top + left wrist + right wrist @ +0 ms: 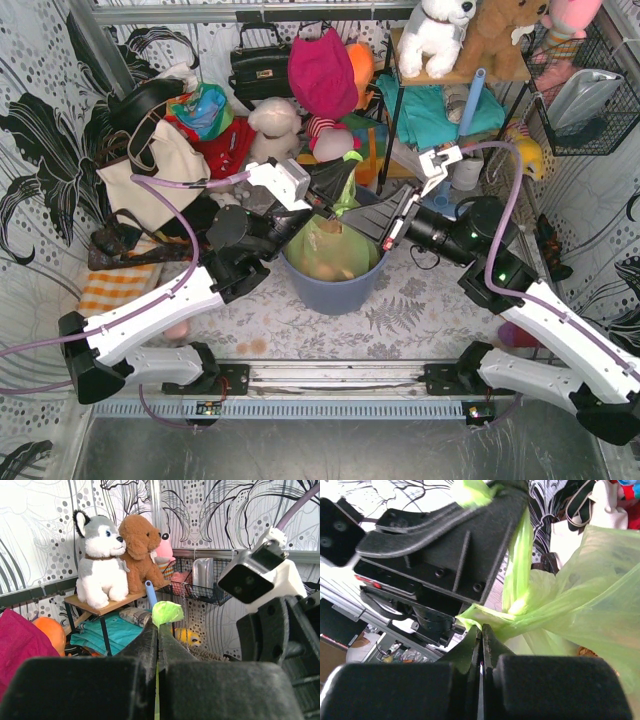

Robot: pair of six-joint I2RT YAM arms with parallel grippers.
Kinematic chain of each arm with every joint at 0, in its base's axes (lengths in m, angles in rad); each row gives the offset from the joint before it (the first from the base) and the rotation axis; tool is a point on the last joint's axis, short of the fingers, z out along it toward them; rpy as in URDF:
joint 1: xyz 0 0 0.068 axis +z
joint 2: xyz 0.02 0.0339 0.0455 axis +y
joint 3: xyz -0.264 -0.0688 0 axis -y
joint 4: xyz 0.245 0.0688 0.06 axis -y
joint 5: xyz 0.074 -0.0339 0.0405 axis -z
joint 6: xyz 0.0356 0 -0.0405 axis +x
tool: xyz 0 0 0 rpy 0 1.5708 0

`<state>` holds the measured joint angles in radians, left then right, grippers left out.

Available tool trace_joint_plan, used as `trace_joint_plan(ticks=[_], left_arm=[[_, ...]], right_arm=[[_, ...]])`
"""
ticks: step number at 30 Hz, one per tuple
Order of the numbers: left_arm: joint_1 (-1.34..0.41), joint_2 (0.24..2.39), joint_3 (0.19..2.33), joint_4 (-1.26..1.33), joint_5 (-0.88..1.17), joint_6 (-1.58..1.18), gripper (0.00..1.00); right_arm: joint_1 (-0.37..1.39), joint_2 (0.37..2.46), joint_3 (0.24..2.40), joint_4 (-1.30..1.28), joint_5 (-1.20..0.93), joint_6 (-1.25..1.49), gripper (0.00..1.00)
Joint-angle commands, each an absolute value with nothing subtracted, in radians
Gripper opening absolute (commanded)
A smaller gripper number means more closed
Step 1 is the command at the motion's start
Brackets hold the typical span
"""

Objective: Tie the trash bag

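The trash bag (331, 250) is thin light-green plastic with tan paper showing through, and it sits in the round blue-grey bin (335, 290). My left gripper (341, 183) is above the bin's far rim, shut on a twisted strip of the bag pulled upward. A green tuft (167, 612) sticks out past its closed fingertips (158, 628). My right gripper (386, 224) is over the middle of the bin's opening, shut on another bag flap (485, 617). In the right wrist view the bag (580, 595) stretches right and the strip (519, 565) runs up to the left gripper (475, 495).
A shelf (450, 75) with plush toys (102, 560) stands behind the bin. Handbags (260, 65) and soft toys are piled at the back left. A wire basket (585, 95) hangs at the right wall. The rail (335, 375) crosses the near edge.
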<state>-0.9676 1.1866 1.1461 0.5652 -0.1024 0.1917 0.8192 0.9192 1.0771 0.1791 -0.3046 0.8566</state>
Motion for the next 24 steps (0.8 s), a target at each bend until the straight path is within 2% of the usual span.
trace_joint_plan(ticks=[1,16,24], left_arm=[[-0.960,1.186,1.182,0.582,-0.117,0.181,0.00],[-0.959,1.192,1.187,0.546,-0.086,0.179,0.00],[-0.959,1.182,1.198,0.501,-0.054,0.175,0.00]], right_arm=[[0.876,0.943,1.094,0.139,-0.168,0.871,0.00],[1.095,1.041,1.198,-0.068,0.363,0.848,0.00],[1.139,1.110,1.238,-0.143,0.582,0.857,0.00]])
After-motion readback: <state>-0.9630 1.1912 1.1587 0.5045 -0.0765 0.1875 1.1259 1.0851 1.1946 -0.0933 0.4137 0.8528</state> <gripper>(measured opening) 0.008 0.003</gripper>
